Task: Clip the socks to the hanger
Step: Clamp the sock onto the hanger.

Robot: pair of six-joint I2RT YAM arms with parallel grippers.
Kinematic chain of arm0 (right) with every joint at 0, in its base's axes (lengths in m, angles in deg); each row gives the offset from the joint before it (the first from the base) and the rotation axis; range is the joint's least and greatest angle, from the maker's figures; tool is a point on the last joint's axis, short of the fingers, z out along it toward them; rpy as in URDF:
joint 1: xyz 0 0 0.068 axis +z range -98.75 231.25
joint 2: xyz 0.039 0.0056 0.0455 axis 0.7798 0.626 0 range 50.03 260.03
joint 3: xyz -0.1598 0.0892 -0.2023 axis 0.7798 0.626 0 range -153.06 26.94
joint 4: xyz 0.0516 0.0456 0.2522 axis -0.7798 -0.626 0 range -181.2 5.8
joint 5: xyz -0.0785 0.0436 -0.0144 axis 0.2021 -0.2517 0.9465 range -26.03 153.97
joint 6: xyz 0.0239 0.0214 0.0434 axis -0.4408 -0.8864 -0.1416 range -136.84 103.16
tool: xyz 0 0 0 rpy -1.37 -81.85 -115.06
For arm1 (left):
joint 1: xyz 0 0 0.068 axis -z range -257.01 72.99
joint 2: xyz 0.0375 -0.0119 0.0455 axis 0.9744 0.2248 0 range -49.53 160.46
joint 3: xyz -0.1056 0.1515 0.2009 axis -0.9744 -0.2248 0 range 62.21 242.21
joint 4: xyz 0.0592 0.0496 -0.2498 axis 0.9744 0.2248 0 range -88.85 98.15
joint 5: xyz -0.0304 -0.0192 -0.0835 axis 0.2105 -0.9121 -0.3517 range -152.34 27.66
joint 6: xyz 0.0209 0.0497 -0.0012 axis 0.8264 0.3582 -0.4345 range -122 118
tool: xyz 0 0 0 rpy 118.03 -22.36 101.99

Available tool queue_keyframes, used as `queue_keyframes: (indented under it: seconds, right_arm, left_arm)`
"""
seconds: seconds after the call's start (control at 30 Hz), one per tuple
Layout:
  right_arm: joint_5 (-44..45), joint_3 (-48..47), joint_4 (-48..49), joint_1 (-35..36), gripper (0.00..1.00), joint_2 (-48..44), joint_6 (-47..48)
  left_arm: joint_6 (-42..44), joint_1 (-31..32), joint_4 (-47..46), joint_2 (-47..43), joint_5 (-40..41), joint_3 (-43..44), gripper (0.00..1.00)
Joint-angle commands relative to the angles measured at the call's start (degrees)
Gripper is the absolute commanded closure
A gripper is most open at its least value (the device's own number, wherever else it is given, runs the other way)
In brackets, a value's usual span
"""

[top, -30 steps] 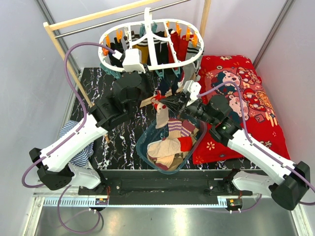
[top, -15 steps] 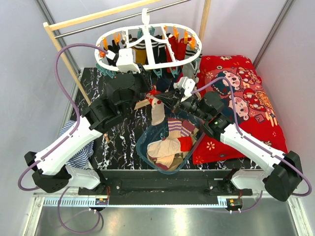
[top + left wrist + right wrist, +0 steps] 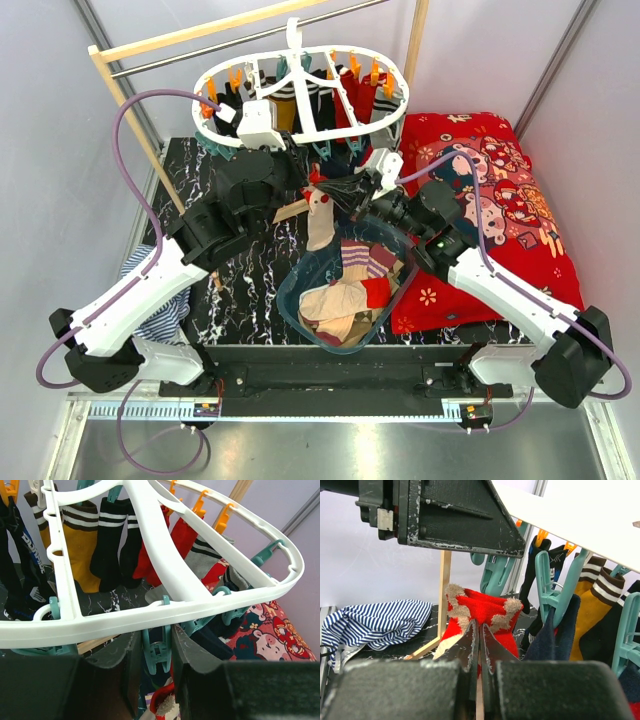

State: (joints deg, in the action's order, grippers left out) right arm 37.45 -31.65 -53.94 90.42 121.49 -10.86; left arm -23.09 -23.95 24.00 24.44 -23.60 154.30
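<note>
- Our left claw (image 3: 159, 680) is up at the near rim of the hanger (image 3: 210, 602); its two fingers (image 3: 132, 680) press on either side of a teal clip (image 3: 157, 652) dangling from that rim, so we read it as clamped on the clip
- Our right claw (image 3: 479, 632) has its fingers drawn together on a red sock (image 3: 485, 605) with fuzzy beige zigzag trim, pinching it a little below the cuff
- The red sock is held in the air between the hanger and the tub (image 3: 285, 298), and in the top view its pale foot hangs down toward the tub
- From the right wrist, the cuff sits just under the teal clips below the left claw; we cannot tell whether it touches any of them
- The hanger hangs by its hook from the rod of the wooden rack (image 3: 443, 595) at the back of the worktop (image 3: 250, 290)
- Clipped along the hanger we see a mustard sock (image 3: 85, 555), a black sock (image 3: 112, 545) with white stripes and a plain red one (image 3: 182, 535), among others
- The tub stands at the near edge of the worktop between our arms, with more socks (image 3: 345, 290) heaped inside
- A red cushion (image 3: 500, 200) lies to the right, the tub's rim against it
- A striped cloth (image 3: 375, 622) lies at the left edge, beside our left arm
</note>
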Motion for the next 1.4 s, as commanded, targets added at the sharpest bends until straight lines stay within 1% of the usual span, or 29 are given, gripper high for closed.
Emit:
queue_keyframes:
  seconds: [0.0, 0.3, 1.0, 1.37]
  right_arm:
    - [-0.9, -2.58, 4.02, -0.68, 1.0, 0.87, -0.97]
    - [-3.01, -2.94, 4.72, -0.77, 1.0, 2.98, -2.37]
    - [-3.01, -4.34, 5.07, -1.38, 1.0, 3.16, -2.81]
    - [-3.09, -5.48, 6.48, -1.91, 1.0, 4.39, -4.22]
  left_arm:
    - [-0.71, 0.12, -0.35, -1.73, -2.79, -0.86, 1.0]
    - [-1.07, 0.12, -0.97, -2.17, -3.76, -1.04, 1.0]
    - [-0.63, -0.06, -1.23, -1.91, -4.64, -1.3, 1.0]
    - [-1.42, -0.32, -1.23, -2.08, -7.01, -1.39, 1.0]
